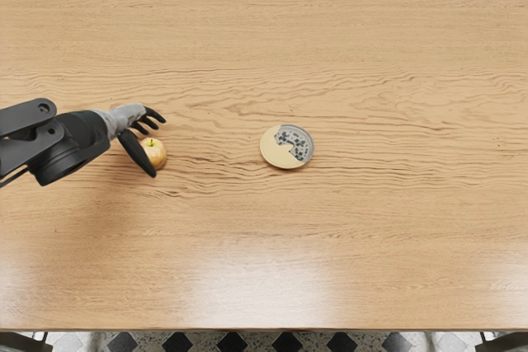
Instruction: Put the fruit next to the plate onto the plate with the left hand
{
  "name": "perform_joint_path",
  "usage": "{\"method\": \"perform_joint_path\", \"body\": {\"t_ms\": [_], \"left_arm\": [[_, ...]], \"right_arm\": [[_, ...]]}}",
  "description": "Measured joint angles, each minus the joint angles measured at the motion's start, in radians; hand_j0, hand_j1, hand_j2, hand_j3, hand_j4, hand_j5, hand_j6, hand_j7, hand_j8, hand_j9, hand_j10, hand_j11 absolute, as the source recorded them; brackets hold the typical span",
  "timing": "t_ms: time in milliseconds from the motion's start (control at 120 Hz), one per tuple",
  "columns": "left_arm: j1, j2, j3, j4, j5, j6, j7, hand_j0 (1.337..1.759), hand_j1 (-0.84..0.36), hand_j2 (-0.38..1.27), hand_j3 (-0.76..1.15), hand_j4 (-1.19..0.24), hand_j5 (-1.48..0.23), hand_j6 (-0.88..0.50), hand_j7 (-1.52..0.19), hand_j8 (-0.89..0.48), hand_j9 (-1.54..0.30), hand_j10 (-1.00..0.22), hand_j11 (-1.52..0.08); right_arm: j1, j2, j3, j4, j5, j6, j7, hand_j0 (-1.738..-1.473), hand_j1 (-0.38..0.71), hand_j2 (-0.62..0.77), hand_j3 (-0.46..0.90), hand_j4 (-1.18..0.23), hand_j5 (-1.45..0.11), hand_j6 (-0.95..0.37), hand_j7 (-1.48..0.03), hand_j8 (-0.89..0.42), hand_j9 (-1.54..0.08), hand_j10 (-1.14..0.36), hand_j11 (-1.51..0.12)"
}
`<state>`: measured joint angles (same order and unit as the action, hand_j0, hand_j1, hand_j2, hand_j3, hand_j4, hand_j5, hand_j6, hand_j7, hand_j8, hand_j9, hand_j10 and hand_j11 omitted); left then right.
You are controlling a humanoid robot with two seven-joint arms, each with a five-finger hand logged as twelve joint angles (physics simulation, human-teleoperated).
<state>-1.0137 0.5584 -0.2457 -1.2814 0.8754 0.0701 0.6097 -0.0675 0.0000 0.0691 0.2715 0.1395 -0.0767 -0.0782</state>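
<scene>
Wooden table (346,253) fills nearly everything from where I stand, pale oak grain running side to side, with a green wall behind its far edge. From the left edge comes the left arm (58,146), dark and bulky, lying low over the tabletop. Its left hand (130,128) is at the fruit with the fingers (151,117) spread apart just beyond it and the black thumb (136,154) slanting down along its left side; nothing is clamped. Well to the right, near the table's middle, lies the plate (272,150), small, round and cream, with a grey patterned patch across its upper right. The apple (155,152) sits on the bare wood, yellow with a reddish blush. It is nearly round, so no long axis shows, and I cannot tell where its stem points.
</scene>
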Motion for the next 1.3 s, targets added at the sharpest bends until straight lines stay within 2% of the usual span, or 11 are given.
{"method": "perform_joint_path", "body": {"t_ms": [192, 233, 292, 333, 383, 417, 650, 817, 1008, 1075, 1300], "left_arm": [[-0.021, 0.000, 0.049, -0.008, 0.000, 0.025, 0.000, 1.658, 0.04, 0.05, 0.00, -0.26, -0.34, -0.26, -0.34, -0.26, -0.34, -0.27, -0.30], [-0.023, -0.004, 0.057, -0.010, 0.004, 0.030, 0.000, 1.658, 0.03, 0.06, 0.00, -0.28, -0.34, -0.28, -0.34, -0.22, -0.38, -0.17, -0.47], [-0.027, -0.005, 0.070, -0.012, 0.007, 0.038, -0.001, 1.658, 0.02, 0.06, 0.00, -0.30, -0.34, -0.30, -0.34, -0.14, -0.51, -0.11, -0.58], [-0.031, -0.005, 0.077, -0.015, 0.006, 0.040, -0.001, 1.658, 0.00, 0.06, 0.00, -0.31, -0.36, -0.31, -0.36, -0.15, -0.49, -0.13, -0.55], [-0.033, -0.005, 0.085, -0.019, 0.008, 0.043, 0.000, 1.658, -0.02, 0.06, 0.00, -0.33, -0.38, -0.33, -0.38, -0.07, -0.61, -0.06, -0.64], [-0.035, -0.005, 0.089, -0.024, 0.007, 0.044, 0.001, 1.658, -0.04, 0.07, 0.00, -0.35, -0.39, -0.35, -0.39, -0.06, -0.60, -0.05, -0.64], [-0.049, 0.003, 0.100, -0.054, -0.001, 0.046, 0.001, 1.658, -0.11, 0.08, 0.00, -0.40, -0.50, -0.40, -0.50, -0.30, -0.57, -0.30, -0.59], [-0.050, 0.005, 0.101, -0.066, 0.000, 0.047, 0.001, 1.658, -0.21, 0.10, 0.00, -0.47, -0.60, -0.47, -0.60, -0.43, -0.63, -0.43, -0.64], [-0.049, 0.005, 0.108, -0.069, 0.006, 0.047, 0.001, 1.656, -0.25, 0.14, 0.00, -0.56, -0.71, -0.56, -0.71, -0.40, -0.73, -0.49, -0.74], [-0.049, 0.005, 0.112, -0.069, 0.008, 0.048, 0.000, 1.652, -0.24, 0.08, 0.00, -0.60, -0.76, -0.54, -0.77, -0.39, -0.80, -0.47, -0.81], [-0.051, 0.006, 0.119, -0.068, 0.008, 0.047, 0.001, 1.645, -0.26, 0.17, 0.00, -0.75, -0.98, -0.50, -1.00, -0.33, -1.02, -0.45, -1.04]], "right_arm": [[0.000, 0.000, 0.000, 0.000, 0.000, 0.000, 0.000, -1.658, -0.31, -0.01, 0.00, -0.04, -0.05, -0.04, -0.05, -0.04, -0.05, -0.04, -0.05], [0.000, 0.000, 0.000, 0.000, 0.000, 0.000, 0.000, -1.658, -0.31, -0.01, 0.00, -0.04, -0.05, -0.04, -0.05, -0.04, -0.05, -0.04, -0.05], [0.000, 0.000, 0.000, 0.000, 0.000, 0.000, 0.000, -1.658, -0.31, -0.01, 0.00, -0.04, -0.05, -0.04, -0.05, -0.04, -0.05, -0.04, -0.05], [0.000, 0.000, 0.000, 0.000, 0.000, 0.000, 0.000, -1.658, -0.31, -0.01, 0.00, -0.04, -0.05, -0.04, -0.05, -0.04, -0.05, -0.04, -0.05], [0.000, 0.000, 0.000, 0.000, 0.000, 0.000, 0.000, -1.658, -0.31, -0.01, 0.00, -0.04, -0.05, -0.04, -0.05, -0.04, -0.05, -0.04, -0.05], [0.000, 0.000, 0.000, 0.000, 0.000, 0.000, 0.000, -1.658, -0.31, -0.01, 0.00, -0.04, -0.05, -0.04, -0.05, -0.04, -0.05, -0.04, -0.05], [0.000, 0.000, 0.000, 0.000, 0.000, 0.000, 0.000, -1.658, -0.31, -0.01, 0.00, -0.04, -0.05, -0.04, -0.05, -0.04, -0.05, -0.04, -0.05], [0.000, 0.000, 0.000, 0.000, 0.000, 0.000, 0.000, -1.658, -0.31, -0.01, 0.00, -0.04, -0.05, -0.04, -0.05, -0.04, -0.05, -0.04, -0.05], [0.000, 0.000, 0.000, 0.000, 0.000, 0.000, 0.000, -1.658, -0.31, -0.01, 0.00, -0.04, -0.05, -0.04, -0.05, -0.04, -0.05, -0.04, -0.05], [0.000, 0.000, 0.000, 0.000, 0.000, 0.000, 0.000, -1.658, -0.31, -0.01, 0.00, -0.04, -0.05, -0.04, -0.05, -0.04, -0.05, -0.04, -0.05], [0.000, 0.000, 0.000, 0.000, 0.000, 0.000, 0.000, -1.658, -0.31, -0.01, 0.00, -0.04, -0.05, -0.04, -0.05, -0.04, -0.05, -0.04, -0.05]]}}
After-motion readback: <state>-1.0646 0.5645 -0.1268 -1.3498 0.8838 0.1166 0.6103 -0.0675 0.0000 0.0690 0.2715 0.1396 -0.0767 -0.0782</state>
